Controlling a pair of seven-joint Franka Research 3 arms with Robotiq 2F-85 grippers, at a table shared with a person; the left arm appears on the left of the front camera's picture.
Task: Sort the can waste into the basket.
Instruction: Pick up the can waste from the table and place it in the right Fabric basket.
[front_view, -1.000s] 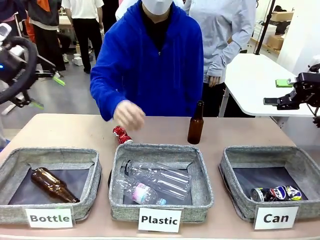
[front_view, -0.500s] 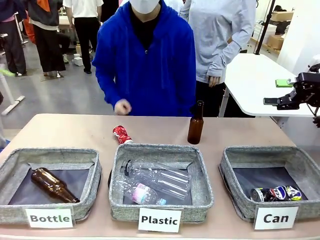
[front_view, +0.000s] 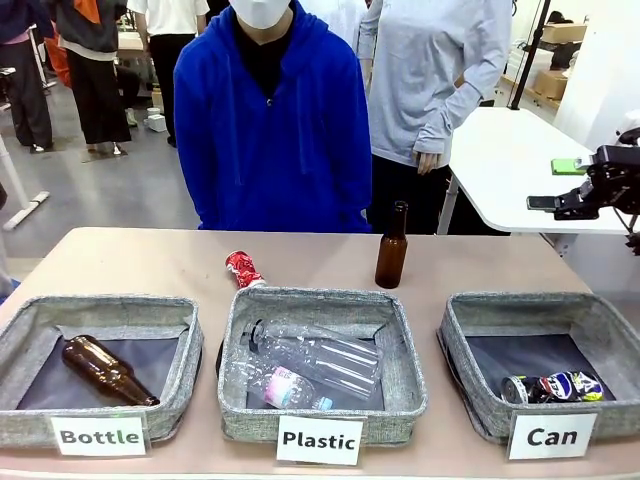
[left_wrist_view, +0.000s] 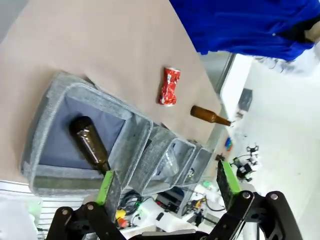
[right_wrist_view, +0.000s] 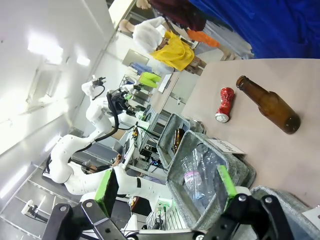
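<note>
One red can (front_view: 243, 269) lies on the table (front_view: 130, 260) just beyond the Plastic basket (front_view: 320, 297) in the front view; the blue can (front_view: 553, 387) sits in the Can basket (front_view: 525, 302) at the right. Left wrist view: left gripper (left_wrist_view: 166, 180) hangs with jaws spread wide, holding nothing. Right wrist view: right gripper (right_wrist_view: 166, 184) likewise spread and empty; advise closing across the red can's crushed waist, clear of the bottle (front_view: 391, 250).

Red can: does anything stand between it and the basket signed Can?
Yes. The upright brown bottle stands on the table between the red can and the Can basket, about midway. The far right corner of the Plastic basket also lies close to that line.
</note>
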